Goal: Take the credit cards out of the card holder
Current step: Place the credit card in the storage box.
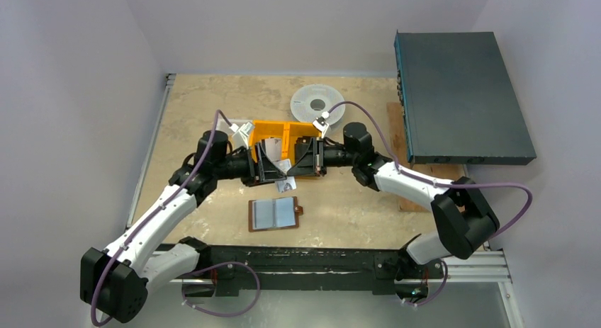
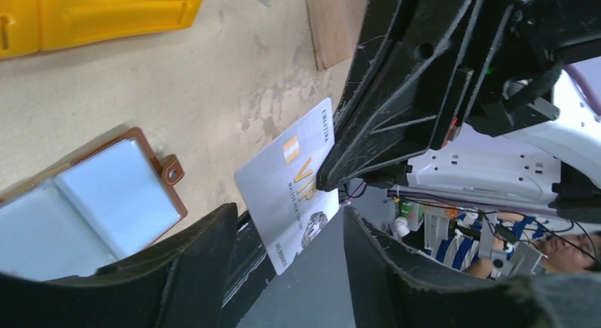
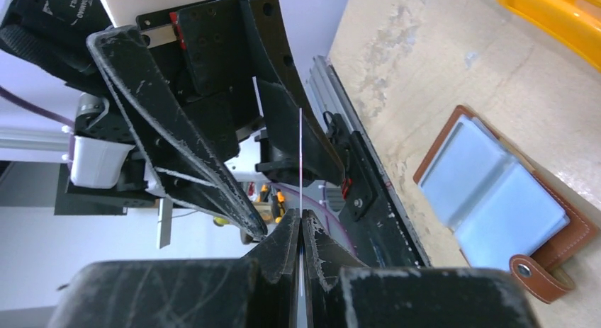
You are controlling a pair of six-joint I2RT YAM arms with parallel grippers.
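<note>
Credit card point(image 2: 290, 193), silver with gold "VIP" lettering, is pinched along one edge by my right end effector point(image 3: 300, 225), its fingers clamped narrow on it above the surface point(image 1: 212, 101). My left end effector point(image 2: 287, 229) faces it, fingers spread wide on either side of the card and gripping nothing. The card holder point(image 1: 275, 214) lies open and flat beneath both end effectors, toward the near side, pale inner face up.
</note>
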